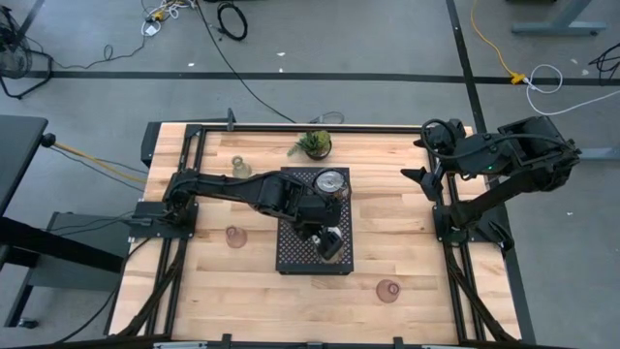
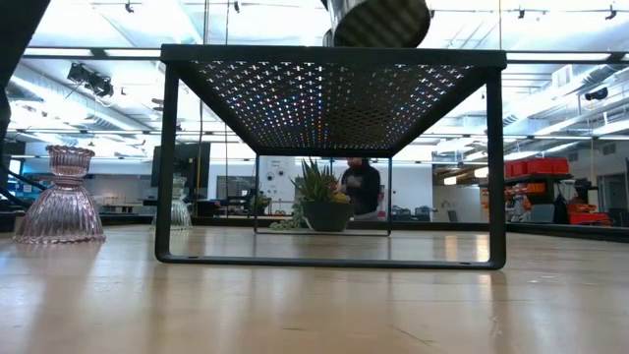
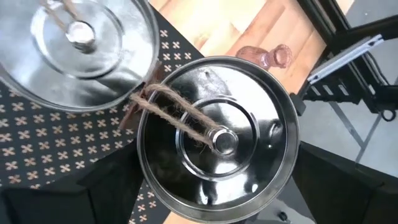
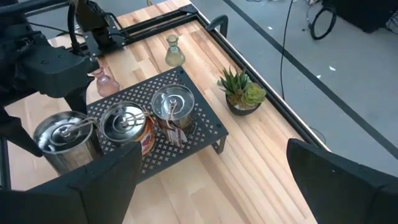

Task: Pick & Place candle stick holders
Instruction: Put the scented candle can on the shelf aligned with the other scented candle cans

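Two matte black jointed arms, blocky dark wrist housings, broad dark angular tool fingers

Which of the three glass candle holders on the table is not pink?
The clear greenish holder, left of the potted plant. The near-left holder and the near-right holder are pink.

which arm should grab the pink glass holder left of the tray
Left, probably: the left gripper is over the black tray, next to that pink glass holder; the right gripper waits open by the right edge.
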Motion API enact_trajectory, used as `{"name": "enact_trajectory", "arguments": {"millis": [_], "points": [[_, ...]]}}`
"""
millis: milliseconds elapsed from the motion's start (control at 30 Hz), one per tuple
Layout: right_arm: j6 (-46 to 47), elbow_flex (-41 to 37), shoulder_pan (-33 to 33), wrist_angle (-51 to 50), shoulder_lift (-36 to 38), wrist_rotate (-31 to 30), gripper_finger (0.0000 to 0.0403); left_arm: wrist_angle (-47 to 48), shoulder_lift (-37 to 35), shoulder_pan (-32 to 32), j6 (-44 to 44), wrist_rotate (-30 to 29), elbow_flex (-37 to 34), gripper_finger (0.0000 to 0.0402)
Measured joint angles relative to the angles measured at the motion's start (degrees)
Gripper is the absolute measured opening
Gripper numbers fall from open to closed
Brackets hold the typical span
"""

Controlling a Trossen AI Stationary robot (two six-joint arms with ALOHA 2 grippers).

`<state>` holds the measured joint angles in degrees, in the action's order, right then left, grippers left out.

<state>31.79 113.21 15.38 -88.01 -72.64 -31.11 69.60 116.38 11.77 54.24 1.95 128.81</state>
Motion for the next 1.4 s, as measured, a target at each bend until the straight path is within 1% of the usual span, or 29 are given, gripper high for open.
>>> {"name": "enact_trajectory", "arguments": {"millis": [100,167,467,800,1067,1167,1333,1400], "points": [[-0.14,0.0,0.0,0.0,0.0,0.02,0.0398,-0.01,0.0,0.0,0.15,-0.45,-0.02,0.0391],[-0.34,0.0,0.0,0.0,0.0,0.02,0.0398,-0.11,-0.02,-0.02,0.09,-0.54,-0.02,0.0394],[-0.79,0.0,0.0,0.02,0.0,0.02,0.0398,-3.58,-0.13,-0.11,0.04,-2.18,-0.02,0.0386],[-0.79,0.0,0.0,0.04,0.0,0.04,0.0398,-3.87,-0.13,-0.11,0.07,-2.34,-0.02,0.0386],[-0.43,0.0,0.0,0.07,0.0,0.04,0.0398,-3.04,-2.18,-0.09,1.12,0.4,-0.02,0.0386],[-0.33,0.0,-0.01,0.07,0.0,0.07,0.0398,-0.17,-3.78,-0.02,2.1,0.82,-0.02,0.0386],[-0.3,0.0,0.0,0.07,-0.02,0.07,0.0398,13.31,-6.0,0.45,3.86,0.18,0.0,0.0386],[-0.24,0.0,0.0,0.09,-0.02,0.07,0.0398,16.64,-6.37,0.94,4.41,0.66,-0.02,0.0386]]}}
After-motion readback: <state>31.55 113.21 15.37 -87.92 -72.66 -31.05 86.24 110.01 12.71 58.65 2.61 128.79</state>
